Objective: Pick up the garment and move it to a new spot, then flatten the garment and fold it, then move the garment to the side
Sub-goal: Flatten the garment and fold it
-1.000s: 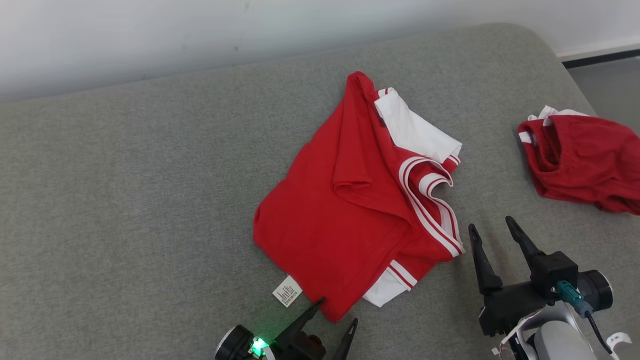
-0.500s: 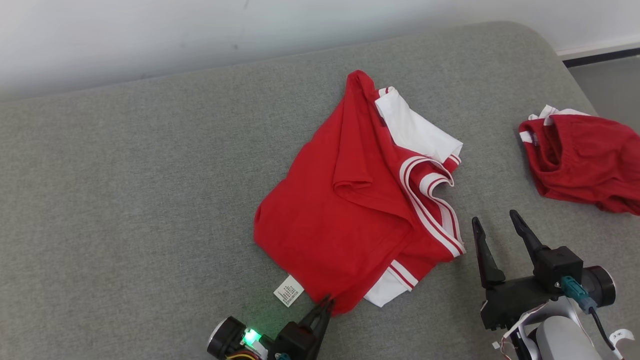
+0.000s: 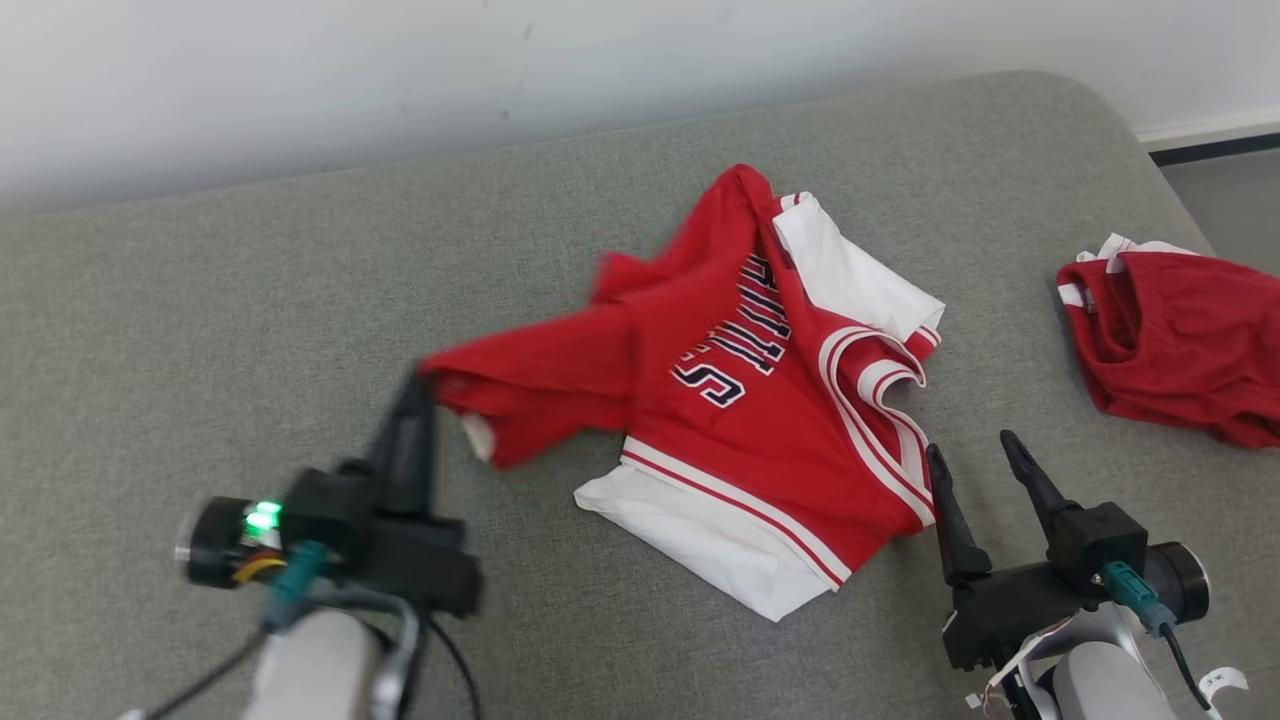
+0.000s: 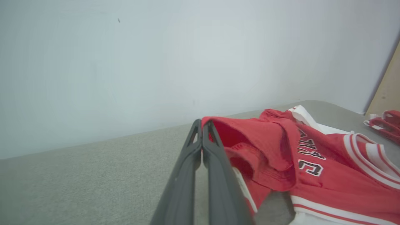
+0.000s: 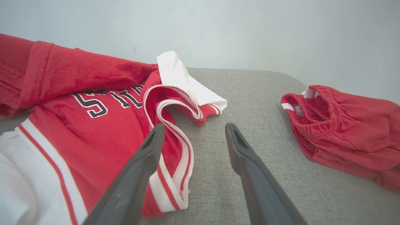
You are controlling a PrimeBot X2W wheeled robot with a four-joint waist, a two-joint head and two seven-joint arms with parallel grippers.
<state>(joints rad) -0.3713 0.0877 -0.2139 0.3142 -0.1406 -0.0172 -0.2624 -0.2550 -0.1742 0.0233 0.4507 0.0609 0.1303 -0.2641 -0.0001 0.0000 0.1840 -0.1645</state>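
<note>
Grey cushion (image 3: 200, 330), blurred left gripper (image 3: 418, 385) clamped on jersey (image 3: 760, 430) edge, right gripper (image 3: 968, 445) spread, shorts (image 3: 1180, 340) edge-cropped.

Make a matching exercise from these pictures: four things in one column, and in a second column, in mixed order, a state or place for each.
Column one
1. left gripper
2. right gripper
3. jersey
4. shorts

Column two
A. lies untouched at the far right
B. open, holding nothing
C. shut on a red corner
D. one corner held up, lettering showing

Pairs: 1-C, 2-B, 3-D, 4-A
</note>
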